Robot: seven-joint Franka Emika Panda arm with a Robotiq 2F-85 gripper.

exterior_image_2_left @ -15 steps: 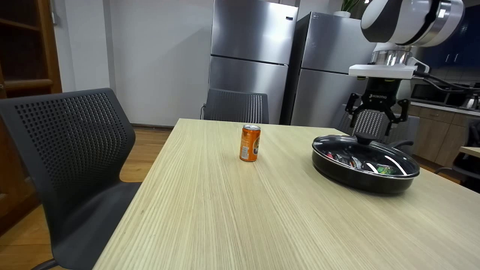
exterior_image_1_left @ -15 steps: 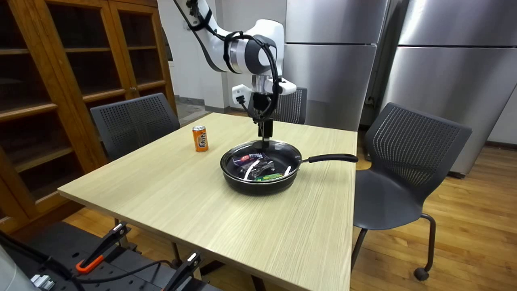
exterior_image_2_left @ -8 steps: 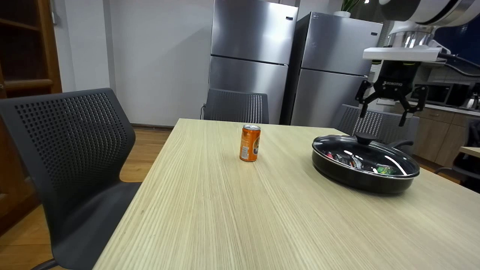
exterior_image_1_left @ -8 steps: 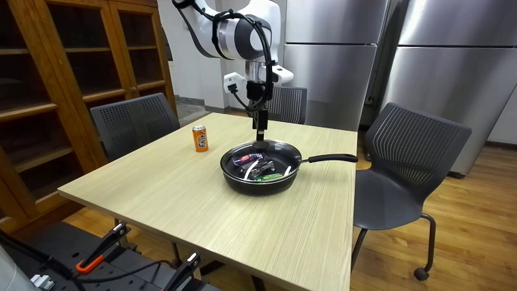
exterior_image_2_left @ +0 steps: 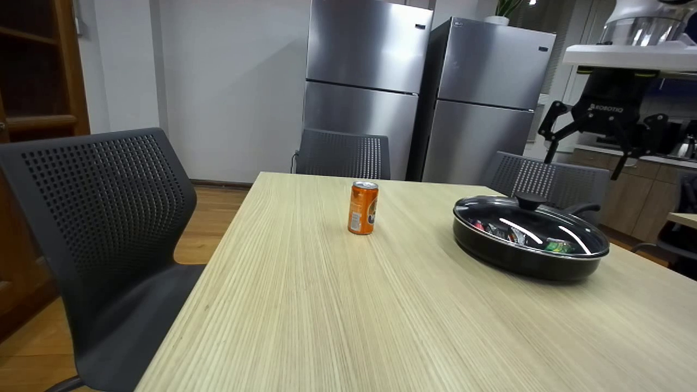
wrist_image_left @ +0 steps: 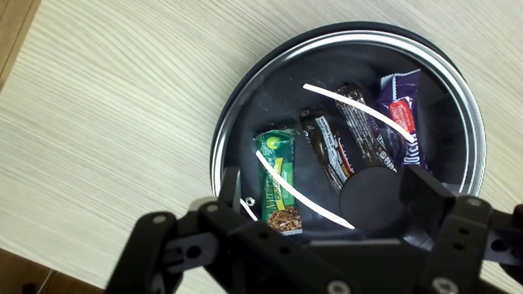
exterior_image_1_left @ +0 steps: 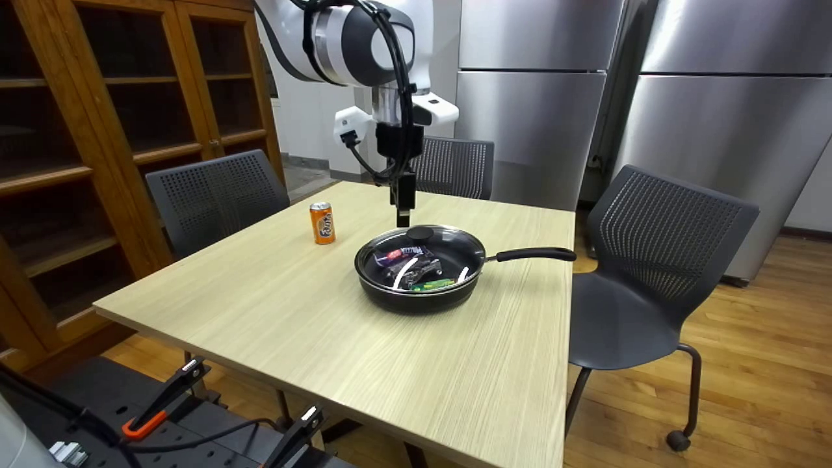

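A black pan [exterior_image_1_left: 416, 303] with a long handle [exterior_image_1_left: 536, 254] sits on the table, covered by a glass lid [exterior_image_2_left: 544, 224] with a round black knob [wrist_image_left: 367, 198]. Through the glass show a green bar wrapper [wrist_image_left: 282, 179], a purple one [wrist_image_left: 402, 114] and two dark ones, including a brown wrapper [wrist_image_left: 327, 147]. My gripper [exterior_image_2_left: 582, 166] hangs above the lid, pointing down. In the wrist view its fingers [wrist_image_left: 230, 183] stand wide apart with nothing held; the knob appears below, closer to the right finger. An orange soda can [exterior_image_2_left: 362, 208] stands upright on the table, away from the pan.
The pale wooden table [exterior_image_1_left: 273, 305] has chairs around it, such as a dark chair [exterior_image_1_left: 640, 273] by the handle side. Behind stand steel refrigerators [exterior_image_2_left: 362, 109]. A glass-door wooden cabinet [exterior_image_1_left: 130, 130] is at one side. Clamps [exterior_image_1_left: 166, 396] sit on a black platform in front.
The open gripper has risen from around the lid knob's height and shifted sideways, leftward and rightward respectively in the exterior views. Pan, lid and can have stayed put.
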